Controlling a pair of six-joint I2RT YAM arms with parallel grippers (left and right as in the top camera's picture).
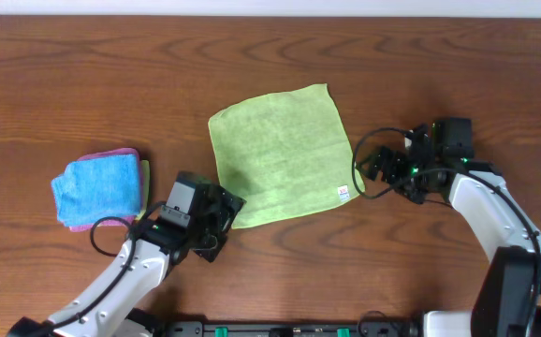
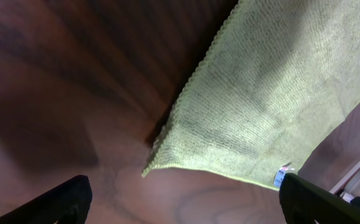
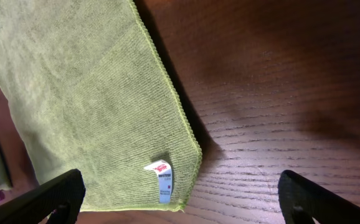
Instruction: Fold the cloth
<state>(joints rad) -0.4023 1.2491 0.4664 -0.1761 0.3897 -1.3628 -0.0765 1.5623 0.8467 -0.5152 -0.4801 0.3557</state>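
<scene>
— None of the folding is done yet. Is that how you read it?
— Yes. Start left of the cloth (image 1: 278,154): the blue folded cloth (image 1: 97,187) sits on a pink one (image 1: 111,153), well apart from it and no part of your job. Your left gripper (image 1: 218,223) hovers just off the cloth's near-left corner, jaws spread wide, holding nothing.
— And the cloth itself?
— It lies flat in a single layer on the table (image 1: 83,75) between your two grippers. It is turned a little askew, with its white tag (image 1: 343,194) by the near-right corner.
— The right side?
— Your right gripper (image 1: 373,174) sits just beside that tagged corner, jaws wide apart too, empty.
— So what's left?
— Everything, I'd judge: you must pinch both near corners, carry them over to the far edge, then make any second fold.
</scene>
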